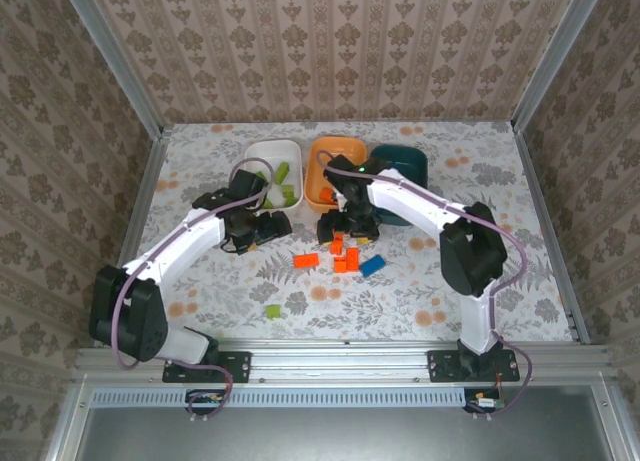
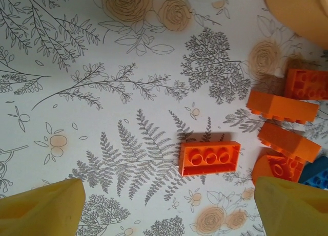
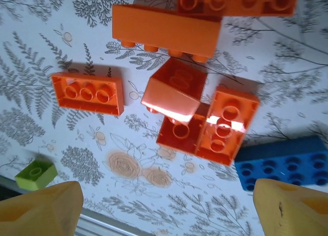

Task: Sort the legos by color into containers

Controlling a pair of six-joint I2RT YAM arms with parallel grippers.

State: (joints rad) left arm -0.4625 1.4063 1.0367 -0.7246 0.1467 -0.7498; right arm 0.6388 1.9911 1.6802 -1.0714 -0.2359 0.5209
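My left gripper (image 2: 169, 213) is released. Its yellow fingers (image 2: 43, 208) are spread wide with nothing gripped between them, and it hangs over the flowered worktop (image 2: 102, 118) close to a lone orange brick (image 2: 209, 158) that lies hollow side up. My right gripper (image 3: 166, 210) is likewise released and empty, above a cluster of orange bricks (image 3: 200, 118) piled against one another. A blue brick (image 3: 284, 162) lies just right of that pile. A small green brick (image 1: 272, 311) sits apart on the near left. At the far side three tubs stand in a row. The white tub (image 1: 270, 146) on the left holds green bricks (image 1: 285, 193), the orange tub (image 1: 345, 144) is in the middle, and the teal tub (image 1: 410, 161) is on the right.
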